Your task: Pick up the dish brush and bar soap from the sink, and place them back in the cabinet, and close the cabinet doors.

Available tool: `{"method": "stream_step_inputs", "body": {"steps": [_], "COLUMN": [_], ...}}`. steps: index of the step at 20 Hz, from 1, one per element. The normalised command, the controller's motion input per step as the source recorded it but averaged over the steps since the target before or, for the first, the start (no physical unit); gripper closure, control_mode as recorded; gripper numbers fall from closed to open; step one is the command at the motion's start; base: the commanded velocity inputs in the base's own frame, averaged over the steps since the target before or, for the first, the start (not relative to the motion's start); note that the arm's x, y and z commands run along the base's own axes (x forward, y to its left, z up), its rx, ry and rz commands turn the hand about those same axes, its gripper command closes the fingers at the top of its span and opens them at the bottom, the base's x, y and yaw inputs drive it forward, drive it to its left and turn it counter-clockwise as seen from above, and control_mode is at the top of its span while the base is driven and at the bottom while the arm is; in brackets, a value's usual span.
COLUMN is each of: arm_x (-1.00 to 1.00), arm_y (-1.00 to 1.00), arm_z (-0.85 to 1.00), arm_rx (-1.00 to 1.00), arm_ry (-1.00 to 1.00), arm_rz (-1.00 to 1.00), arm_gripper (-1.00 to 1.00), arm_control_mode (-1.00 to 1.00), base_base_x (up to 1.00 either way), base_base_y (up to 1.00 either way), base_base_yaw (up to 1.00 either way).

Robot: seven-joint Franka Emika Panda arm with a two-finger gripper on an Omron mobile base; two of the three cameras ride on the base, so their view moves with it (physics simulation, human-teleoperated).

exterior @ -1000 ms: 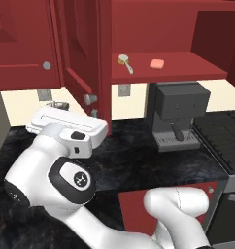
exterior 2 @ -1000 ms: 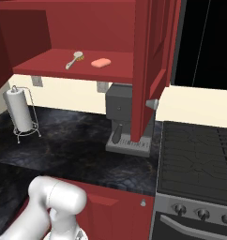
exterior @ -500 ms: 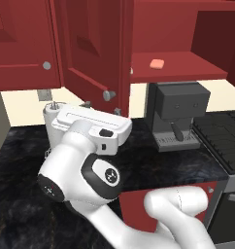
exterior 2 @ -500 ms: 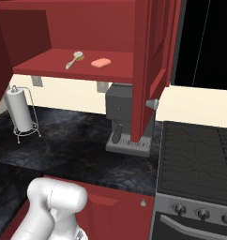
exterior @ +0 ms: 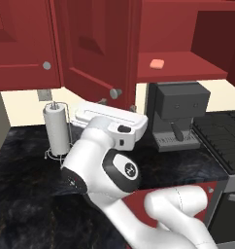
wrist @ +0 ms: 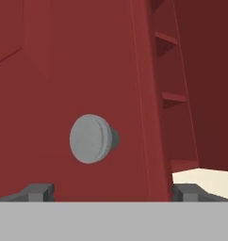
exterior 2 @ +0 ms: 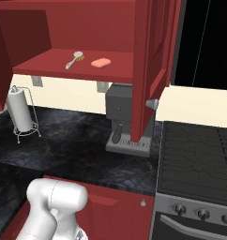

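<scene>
The dish brush [exterior 2: 74, 59] and the bar soap [exterior 2: 101, 63] lie side by side on the red shelf [exterior 2: 49, 65] of the cabinet. In the left base view the soap [exterior: 157, 63] shows and the half-swung left cabinet door [exterior: 95, 48] hides the brush. My gripper [wrist: 112, 192] stands open right at this door's front face, its fingertips [wrist: 38, 192] wide apart and empty. The door's round silver knob [wrist: 91, 139] is just above and between them. The right door [exterior 2: 153, 56] hangs open. The sink is out of view.
A dark coffee machine [exterior: 180, 114] stands on the black counter under the shelf. A paper towel holder [exterior: 56, 129] stands to its left, close beside my arm. A stove [exterior 2: 200, 154] lies to the right.
The left cabinet door has swung to the right, toward shut, and now covers the brush in the left base view. My hand has moved right along with it. The jaws stay open.
</scene>
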Motion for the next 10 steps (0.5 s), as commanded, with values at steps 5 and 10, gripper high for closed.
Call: {"method": "stream_step_inputs", "body": {"steps": [5,10], "arm_x": [0.34,0.46], "arm_y": [-0.04,0.0], "arm_z": [0.0,-0.03], "arm_rx": [0.0,0.0], "arm_ry": [0.0,0.0], "arm_rz": [0.0,-0.02], "arm_gripper": [-1.0,-1.0], "arm_control_mode": [-1.0,-1.0], "base_base_x": [0.0,0.0], "base_base_y": [0.0,0.0], "base_base_yaw": [0.0,0.0]}}
